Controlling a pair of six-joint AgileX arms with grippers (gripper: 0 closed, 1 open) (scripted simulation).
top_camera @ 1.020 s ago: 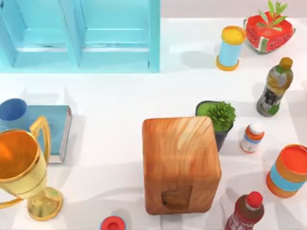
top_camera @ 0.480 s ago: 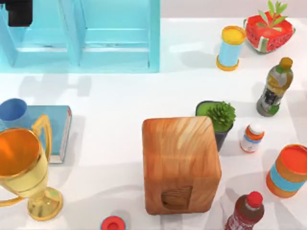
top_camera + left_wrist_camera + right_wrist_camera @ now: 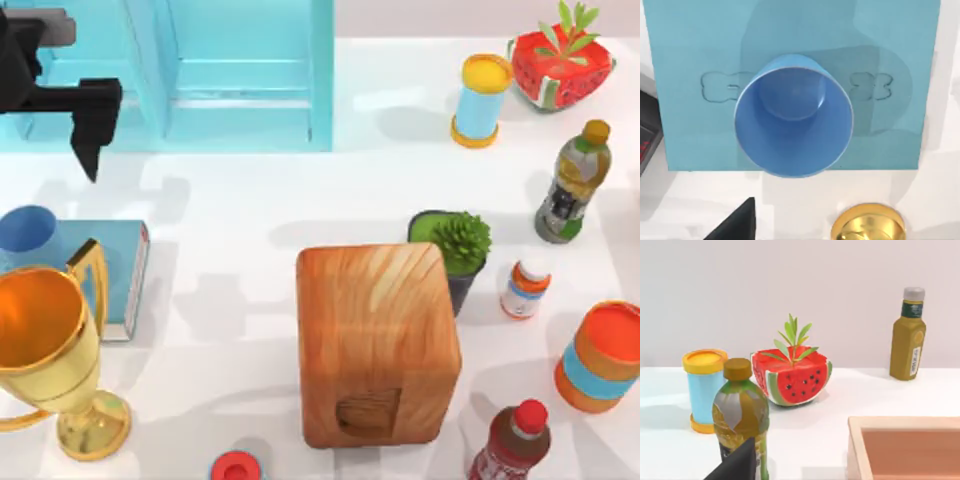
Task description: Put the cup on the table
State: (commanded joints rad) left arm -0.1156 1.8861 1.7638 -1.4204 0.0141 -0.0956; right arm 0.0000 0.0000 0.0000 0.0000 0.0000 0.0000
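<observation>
The small blue cup (image 3: 25, 228) stands upright on the teal book (image 3: 115, 270) at the table's left edge. The left wrist view looks straight down into the cup (image 3: 792, 115), with the book (image 3: 690, 50) under it. My left gripper (image 3: 45, 105) hovers open behind the cup, in front of the cabinet, and holds nothing. One of its fingertips (image 3: 737, 225) shows apart from the cup. The white table (image 3: 225, 210) lies bare to the right of the book. One fingertip (image 3: 740, 462) of my open right gripper shows beside a green-tea bottle (image 3: 740, 410).
A gold trophy (image 3: 45, 345) stands close in front of the cup. The turquoise cabinet (image 3: 200, 70) fills the back left. A large wooden block (image 3: 375, 345) sits mid-table, with a potted plant (image 3: 455, 245), bottles and canisters to its right.
My left arm has come into the top view from the back left corner and moved forward and rightward towards the cup. Its shadow now falls on the table. The cup has not moved.
</observation>
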